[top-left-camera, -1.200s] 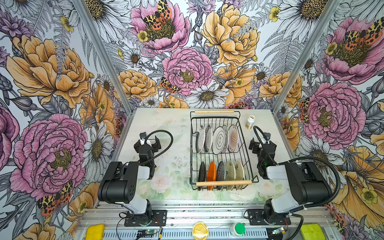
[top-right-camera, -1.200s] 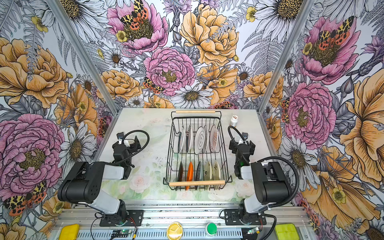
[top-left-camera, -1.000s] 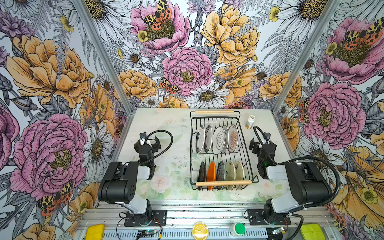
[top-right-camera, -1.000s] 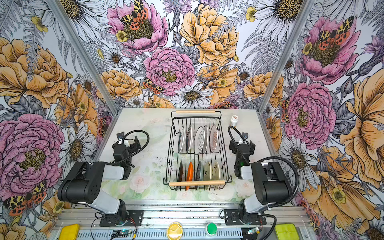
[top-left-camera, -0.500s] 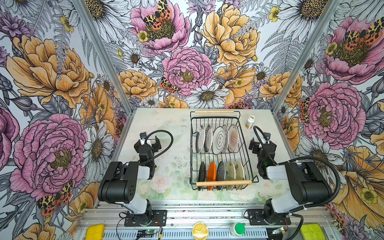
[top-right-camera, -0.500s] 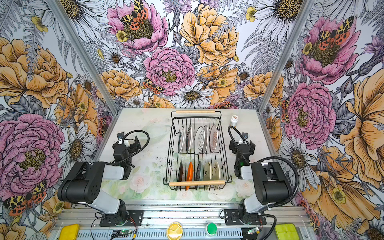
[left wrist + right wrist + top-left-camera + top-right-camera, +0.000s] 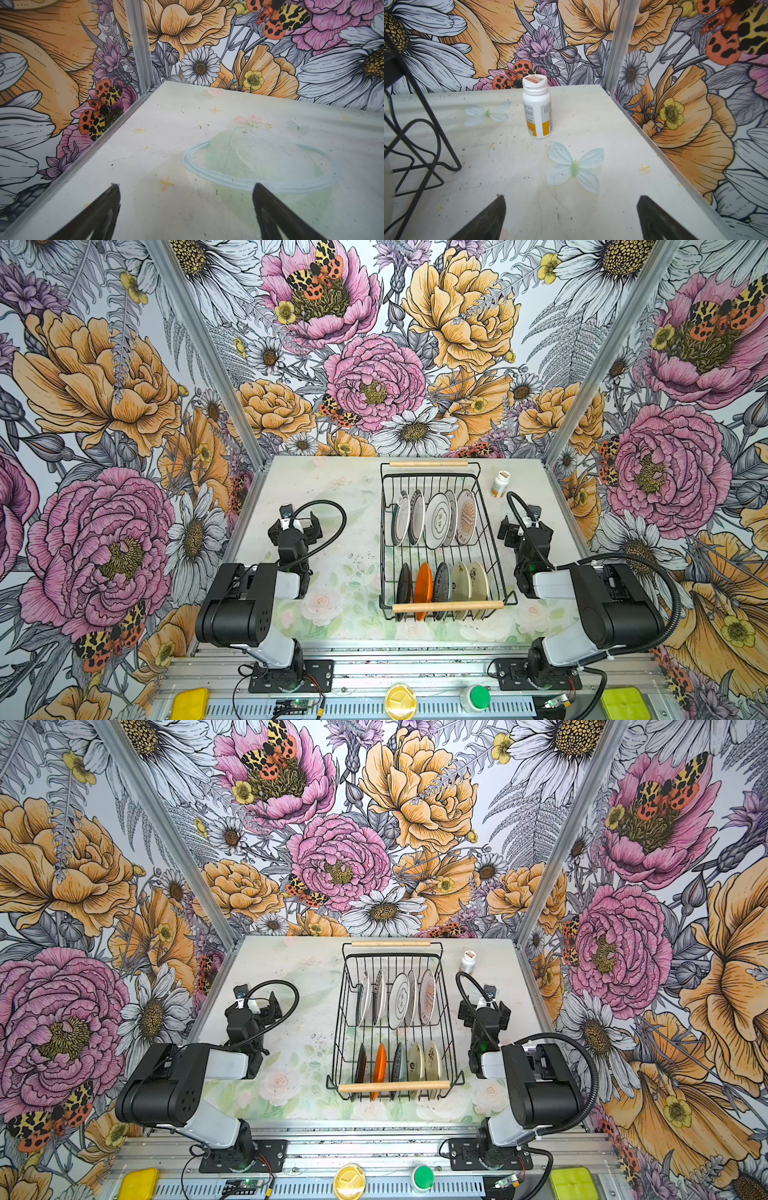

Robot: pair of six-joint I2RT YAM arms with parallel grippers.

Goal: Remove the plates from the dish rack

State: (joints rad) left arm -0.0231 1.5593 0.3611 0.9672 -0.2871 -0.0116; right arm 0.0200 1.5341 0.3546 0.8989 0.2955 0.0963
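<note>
dish rack (image 7: 448,606) sits on the table (image 7: 332,497), right of centre in both top views. its long side runs away from the robot, with one wooden handle at the near end and one at the far end. every plate in view is inside the rack, standing on edge in two rows.

far row (image 7: 437,520): four or five pale plates with dark rims, exact count hard to tell. the rightmost one has an orange sunburst face (image 7: 466,517).

near row, left to right: black plate (image 7: 403,588), orange plate (image 7: 423,589), grey plate (image 7: 441,587), two cream plates (image 7: 469,583). same layout in the second top view, orange plate (image 7: 379,1065).

left gripper (image 7: 297,519) is left of the rack and well apart from it, low over bare table. its jaws are apart with nothing between them. the left wrist view shows only printed table between the two dark tips (image 7: 186,187).

right gripper (image 7: 524,519) is just right of the rack, between it and the right wall. jaws apart, empty, same in the right wrist view (image 7: 570,197). it touches no plate.

white bottle (image 7: 537,108) stands upright on the table past the right gripper, near the rack's far right corner and apart from it (image 7: 500,484). the rack's wire corner shows at the edge of the right wrist view.
</note>
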